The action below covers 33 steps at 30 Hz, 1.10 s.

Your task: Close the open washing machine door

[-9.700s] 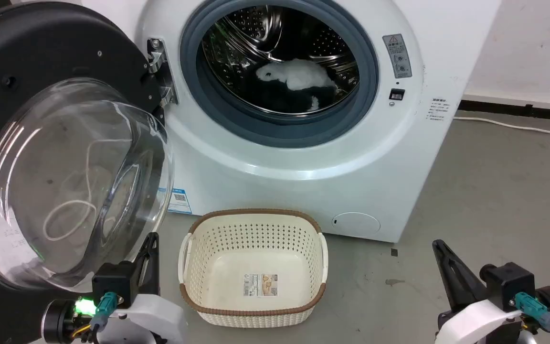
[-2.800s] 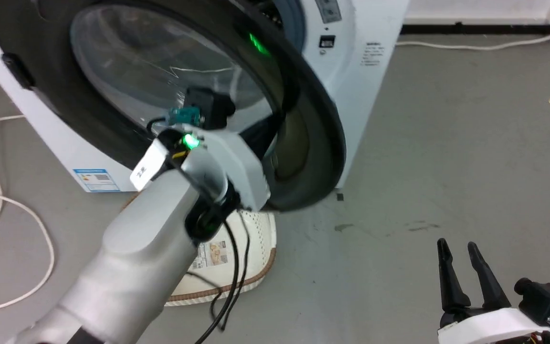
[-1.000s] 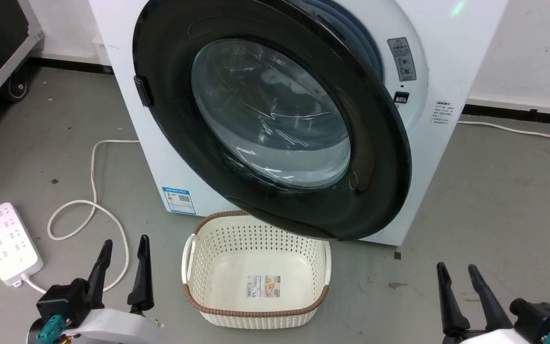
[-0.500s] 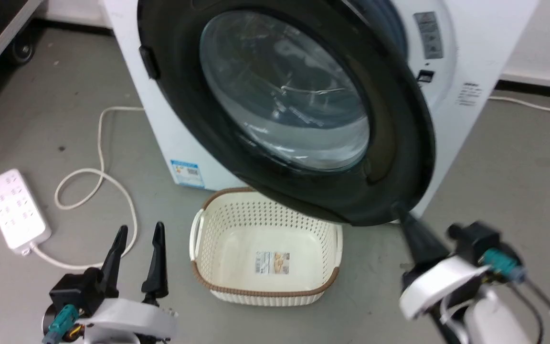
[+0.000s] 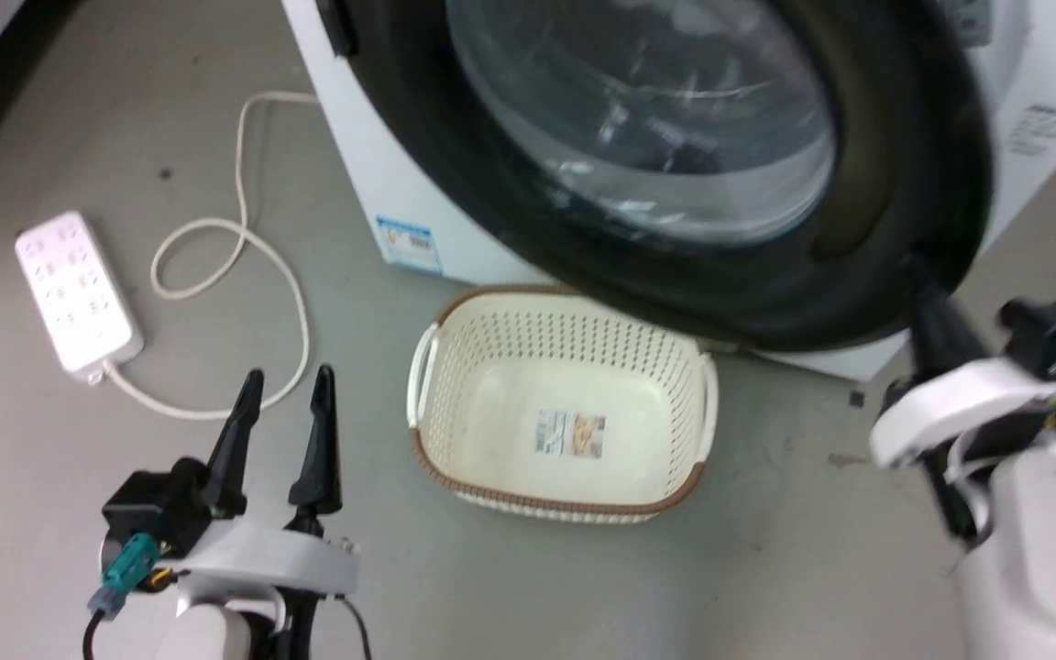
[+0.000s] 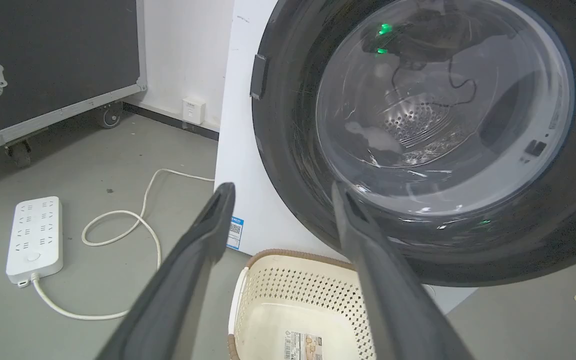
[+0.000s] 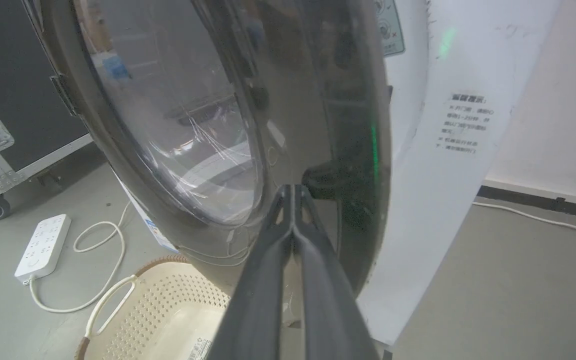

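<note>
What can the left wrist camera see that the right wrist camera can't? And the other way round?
Left wrist camera's own: the open left claw and the shiny holey drum behind the washing machine door glass.
Right wrist camera's own: the shut right claw, its tips at the door's dark rim, the gap between that rim and the white washing machine, and small writing on its side.
Both: the door, the white power strip and the cream basket.

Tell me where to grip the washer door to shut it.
The door by its black rim at the free right edge, opposite the hinge, pressed from the front with the shut right claw: it stands ajar, and the glass bulges.
</note>
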Motion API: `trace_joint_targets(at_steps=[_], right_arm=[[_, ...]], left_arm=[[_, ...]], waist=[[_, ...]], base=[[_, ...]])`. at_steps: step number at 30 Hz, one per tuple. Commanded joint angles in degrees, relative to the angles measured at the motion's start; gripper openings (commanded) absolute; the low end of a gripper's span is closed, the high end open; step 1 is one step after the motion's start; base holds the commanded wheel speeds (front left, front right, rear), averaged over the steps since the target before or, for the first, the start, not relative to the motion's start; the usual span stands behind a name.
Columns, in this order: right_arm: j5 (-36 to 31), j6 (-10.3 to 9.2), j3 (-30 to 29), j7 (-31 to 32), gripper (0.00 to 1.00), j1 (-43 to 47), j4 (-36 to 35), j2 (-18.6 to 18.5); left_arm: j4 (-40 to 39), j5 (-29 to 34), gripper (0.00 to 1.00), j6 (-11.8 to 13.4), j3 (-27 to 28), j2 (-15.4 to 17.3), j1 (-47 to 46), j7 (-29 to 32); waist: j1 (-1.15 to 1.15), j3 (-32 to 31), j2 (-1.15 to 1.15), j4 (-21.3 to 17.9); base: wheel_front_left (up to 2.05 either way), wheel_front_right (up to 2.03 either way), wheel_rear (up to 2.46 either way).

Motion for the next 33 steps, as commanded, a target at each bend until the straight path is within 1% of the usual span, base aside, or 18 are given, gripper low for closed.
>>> trace_joint_targets(at_steps=[1, 10, 12, 17, 20, 21, 22, 23, 25, 29, 33], right_arm=[[-1.0, -0.09, -1.4, -0.2, 0.00, -2.4, 0.1, -0.2], [-8.9, -0.09, -11.7, 0.6, 0.00, -13.9, -0.3, -0.2], [-10.6, -0.09, -14.9, -0.1, 0.00, -17.8, 0.0, -0.2], [-10.1, -0.09, -17.9, -2.3, 0.00, -20.6, 1.2, -0.2], [-8.6, -0.09, -17.8, -3.3, 0.00, -20.4, 2.1, -0.2], [-7.8, -0.09, -17.3, -3.8, 0.00, -19.9, 2.3, -0.2], [-4.8, -0.09, -15.9, -4.6, 0.00, -18.5, 2.4, -0.2], [-4.8, -0.09, -15.9, -4.6, 0.00, -18.5, 2.4, -0.2], [-2.5, -0.09, -13.9, -5.1, 0.00, -15.9, 1.6, -0.2], [1.0, -0.09, -9.8, -5.4, 0.00, -9.0, -2.4, -0.2], [3.2, -0.09, -6.0, -5.4, 0.00, -0.4, -8.5, -0.2]], left_arm=[[0.0, 0.5, 1.00, -0.4, 0.2, -0.4, -1.2, -0.2], [-0.3, 2.4, 1.00, -2.6, 0.8, -2.1, -5.7, -0.2], [0.2, 3.1, 1.00, -3.4, 1.1, -2.4, -6.5, -0.2], [1.1, 3.8, 1.00, -4.0, 1.7, -2.8, -6.7, -0.2], [1.5, 4.0, 1.00, -4.2, 2.1, -2.9, -6.4, -0.2], [1.5, 4.2, 1.00, -4.2, 2.4, -3.0, -6.0, -0.2], [1.6, 4.6, 1.00, -4.3, 3.0, -2.9, -5.2, -0.2], [1.6, 4.6, 1.00, -4.3, 3.0, -2.9, -5.2, -0.2], [1.8, 5.1, 1.00, -4.4, 3.7, -2.7, -4.4, -0.2], [2.1, 6.2, 1.00, -4.2, 5.0, -2.1, -2.5, -0.2], [2.1, 7.0, 1.00, -3.7, 5.8, -1.5, -0.3, -0.2]], waist=[[-0.01, 2.2, 0.00, 1.6], [-0.01, 8.6, 0.00, 4.2], [-0.01, 9.7, 0.00, 4.4], [-0.01, 8.9, 0.00, 3.8], [-0.01, 7.5, 0.00, 3.0], [-0.01, 6.5, 0.00, 2.4], [-0.01, 4.4, 0.00, 1.0], [-0.01, 4.4, 0.00, 1.0], [-0.01, 1.9, 0.00, -0.6], [-0.01, -2.9, 0.00, -4.4], [-0.01, -6.9, 0.00, -8.3]], base=[[0.00, 0.00, 0.00], [0.00, 0.00, 0.00], [0.00, 0.00, 0.00], [0.00, 0.00, 0.00], [0.00, 0.00, 0.00], [0.00, 0.00, 0.00], [0.00, 0.00, 0.00], [0.00, 0.00, 0.00], [0.00, 0.00, 0.00], [0.00, 0.00, 0.00], [0.00, 0.00, 0.00]])
